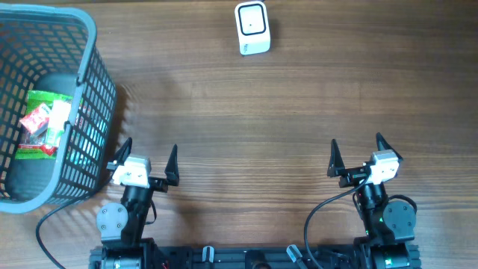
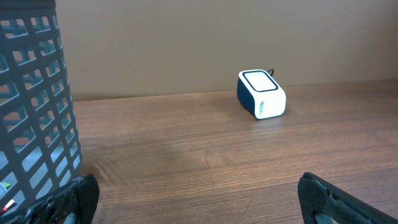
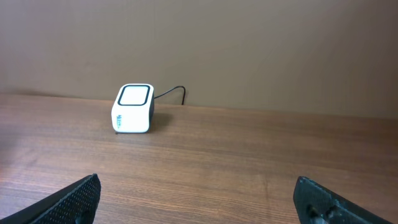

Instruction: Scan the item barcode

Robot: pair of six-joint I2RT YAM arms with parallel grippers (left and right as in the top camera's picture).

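Two pincers, left pincer (image 1: pixel 149 147) and right pincer (image 1: pixel 356 142), gape wide and empty; one scanner (image 1: pixel 252 28), one basket (image 1: pixel 93 112) of packets (image 1: pixel 41 119).

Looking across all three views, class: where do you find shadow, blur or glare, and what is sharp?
Overhead: even light; the grey plastic mesh basket throws a faint shadow on the brown wooden table. Left wrist: the left gripper's fingertips are dark and blurred. Right wrist: the white cube-shaped scanner is sharp, without glare.

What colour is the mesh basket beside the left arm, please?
The basket is a grey-blue plastic lattice, clearest in the overhead view.
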